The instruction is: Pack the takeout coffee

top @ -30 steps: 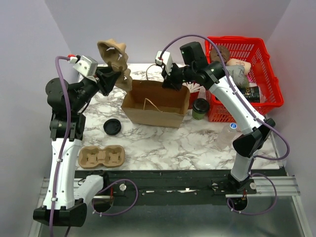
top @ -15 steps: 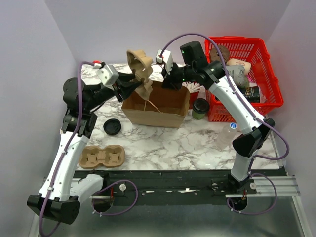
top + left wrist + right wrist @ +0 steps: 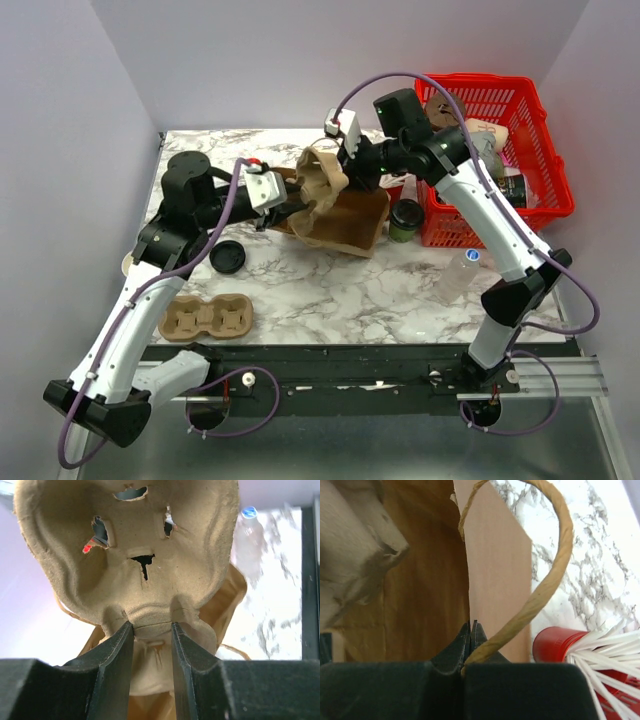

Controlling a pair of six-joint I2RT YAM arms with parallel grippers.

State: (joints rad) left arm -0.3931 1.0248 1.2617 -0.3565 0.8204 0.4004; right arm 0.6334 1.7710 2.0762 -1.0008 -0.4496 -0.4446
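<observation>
1. Since a moment ago the left arm has swung in from the table's left edge towards the middle, carrying its moulded pulp cup carrier to the mouth of the brown paper bag. The bag, upright before, now leans over.
2. Far left, near the front edge, a second carrier lies flat on the marble table. A loose black lid sits just behind it.
3. The left tool pinches the narrow middle of the cup carrier between its two dark fingers. The carrier stands on edge, reaching above and below them.
4. The right tool reaches in from behind, its fingers pressed together on the top edge of the bag's wall. The twisted paper handle loops up right beside it.
5. The takeout coffee, olive-green with a dark top, stands upright on the table just right of the bag. It is in front of the right tool and clear of it, untouched, with the whole bag between it and the left tool.
6. Just beside the coffee is the red basket. A clear bottle stands nearer the front.
</observation>
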